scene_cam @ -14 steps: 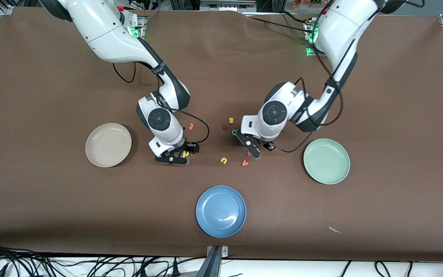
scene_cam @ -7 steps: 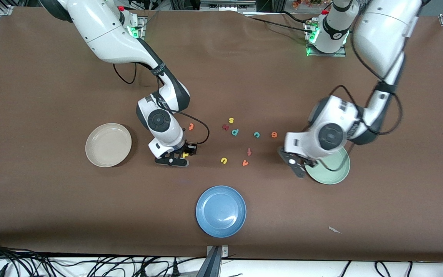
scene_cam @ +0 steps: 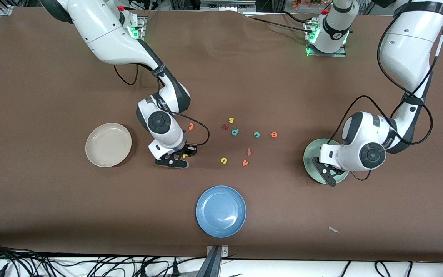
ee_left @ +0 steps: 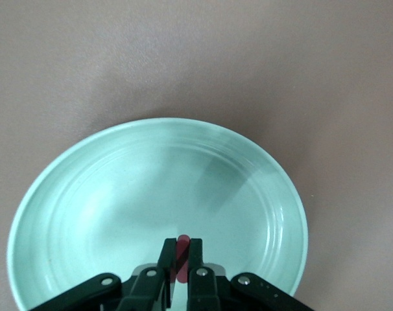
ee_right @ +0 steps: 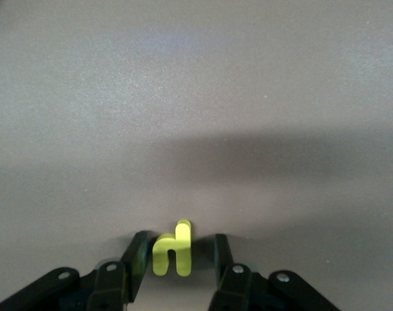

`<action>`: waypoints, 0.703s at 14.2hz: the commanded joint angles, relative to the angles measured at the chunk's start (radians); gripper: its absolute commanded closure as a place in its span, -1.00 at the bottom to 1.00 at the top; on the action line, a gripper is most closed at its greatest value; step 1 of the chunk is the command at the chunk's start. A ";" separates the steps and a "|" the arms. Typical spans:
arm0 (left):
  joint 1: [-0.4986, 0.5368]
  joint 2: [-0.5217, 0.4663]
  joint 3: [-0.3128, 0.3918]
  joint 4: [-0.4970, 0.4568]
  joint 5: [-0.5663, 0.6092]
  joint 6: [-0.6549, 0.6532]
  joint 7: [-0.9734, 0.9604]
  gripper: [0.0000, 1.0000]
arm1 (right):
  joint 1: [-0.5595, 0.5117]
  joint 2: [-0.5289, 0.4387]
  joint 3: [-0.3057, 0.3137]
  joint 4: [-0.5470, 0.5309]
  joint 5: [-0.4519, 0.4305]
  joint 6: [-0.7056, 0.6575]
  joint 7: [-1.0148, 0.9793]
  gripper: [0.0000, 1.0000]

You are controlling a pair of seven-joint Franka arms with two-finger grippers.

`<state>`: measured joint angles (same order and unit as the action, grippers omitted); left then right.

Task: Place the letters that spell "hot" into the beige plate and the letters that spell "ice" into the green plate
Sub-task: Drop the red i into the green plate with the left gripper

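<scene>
The green plate (ee_left: 67,194) lies toward the left arm's end of the table; above it the dark red i (ee_left: 182,256) is pinched by the left hand (ee_left: 178,259). The yellow h (ee_right: 174,251) is flanked, fingers slightly apart, by the right hand (ee_right: 177,259) near the beige plate (scene_cam: 108,144).

place: robot lab | proof: my two arm bases bolted along a brown-covered table (scene_cam: 52,215) | metal frame corners | loose cables (scene_cam: 90,265) at its edge | toy letters below my fingers

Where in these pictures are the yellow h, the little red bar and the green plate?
yellow h (ee_right: 173,257), right wrist view, its body.
red bar (ee_left: 182,258), left wrist view, its middle between the fingers.
green plate (ee_left: 119,194), left wrist view, bare inner surface.
</scene>
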<state>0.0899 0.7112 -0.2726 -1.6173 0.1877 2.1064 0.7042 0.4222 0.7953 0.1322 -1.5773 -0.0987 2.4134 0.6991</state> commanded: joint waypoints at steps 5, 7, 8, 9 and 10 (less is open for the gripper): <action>0.007 -0.021 -0.026 -0.029 0.026 0.026 0.014 -1.00 | 0.007 0.061 0.000 0.054 -0.012 0.004 0.023 0.55; -0.010 -0.062 -0.059 -0.029 0.016 0.000 -0.014 -1.00 | 0.007 0.061 0.000 0.054 -0.012 0.003 0.019 0.64; -0.016 -0.067 -0.075 -0.024 0.016 -0.020 -0.049 -1.00 | 0.006 0.050 0.000 0.056 -0.010 -0.002 0.014 0.71; -0.018 -0.067 -0.094 -0.024 0.018 -0.023 -0.064 -1.00 | 0.000 0.041 0.000 0.083 -0.009 -0.049 0.011 0.74; -0.022 -0.065 -0.120 -0.024 0.016 -0.023 -0.071 -1.00 | -0.003 0.032 0.000 0.121 -0.009 -0.113 0.008 0.74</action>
<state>0.0778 0.6711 -0.3605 -1.6287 0.1877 2.1035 0.6681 0.4226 0.8028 0.1295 -1.5484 -0.0989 2.3855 0.7035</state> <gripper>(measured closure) 0.000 0.736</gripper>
